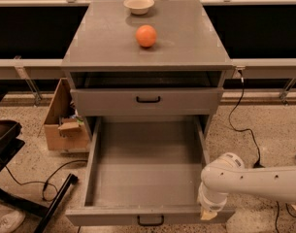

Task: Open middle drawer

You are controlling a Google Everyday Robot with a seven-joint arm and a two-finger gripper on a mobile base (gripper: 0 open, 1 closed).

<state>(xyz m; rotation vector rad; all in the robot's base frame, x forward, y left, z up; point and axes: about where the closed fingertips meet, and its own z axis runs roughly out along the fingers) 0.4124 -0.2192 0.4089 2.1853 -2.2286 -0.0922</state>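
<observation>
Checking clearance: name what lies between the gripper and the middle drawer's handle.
Camera view: only the middle drawer's bare front; gripper sits at its right corner.

Pincer mostly hidden beside middle drawer front-right corner.

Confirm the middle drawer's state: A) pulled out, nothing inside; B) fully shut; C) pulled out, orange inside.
A: the middle drawer stands pulled far out with a bare grey inside; the orange sits on the cabinet top, and the gripper is at the drawer's front right corner.
</observation>
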